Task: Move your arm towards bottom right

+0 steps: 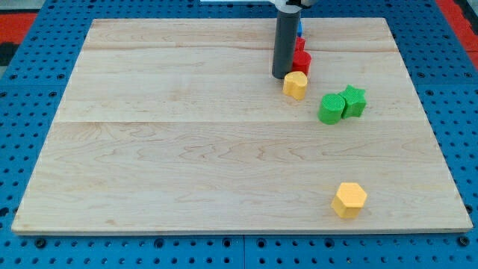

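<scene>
My tip (pixel 282 76) is the lower end of a dark rod at the view's top, right of centre. It stands just left of a yellow block (pixel 296 84) and close to it. Red blocks (pixel 301 58) sit right behind the rod, partly hidden, and a blue block (pixel 300 28) peeks out above them. A green cylinder-like block (pixel 331 108) and a green star block (pixel 353 101) touch each other to the right of the tip. A yellow hexagon block (pixel 349 199) lies near the view's bottom right.
The wooden board (pixel 187 149) lies on a blue perforated table (pixel 30 90). The board's edges run close to the view's bottom and right.
</scene>
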### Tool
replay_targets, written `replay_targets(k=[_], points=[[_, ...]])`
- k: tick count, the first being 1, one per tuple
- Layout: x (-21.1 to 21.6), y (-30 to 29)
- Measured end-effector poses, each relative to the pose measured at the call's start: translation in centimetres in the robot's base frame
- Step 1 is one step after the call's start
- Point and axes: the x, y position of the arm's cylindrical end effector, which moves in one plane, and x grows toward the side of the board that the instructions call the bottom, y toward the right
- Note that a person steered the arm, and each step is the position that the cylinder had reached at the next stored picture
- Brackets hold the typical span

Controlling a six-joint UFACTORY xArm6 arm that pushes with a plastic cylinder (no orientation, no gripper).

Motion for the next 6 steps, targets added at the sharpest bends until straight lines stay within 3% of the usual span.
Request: replay_targets(k=[2, 3, 4, 5, 6], points=[[1.0, -3.9], [5.4, -4.5], [11.3, -2.4], [13.4, 6.8], [18.3, 11.8]])
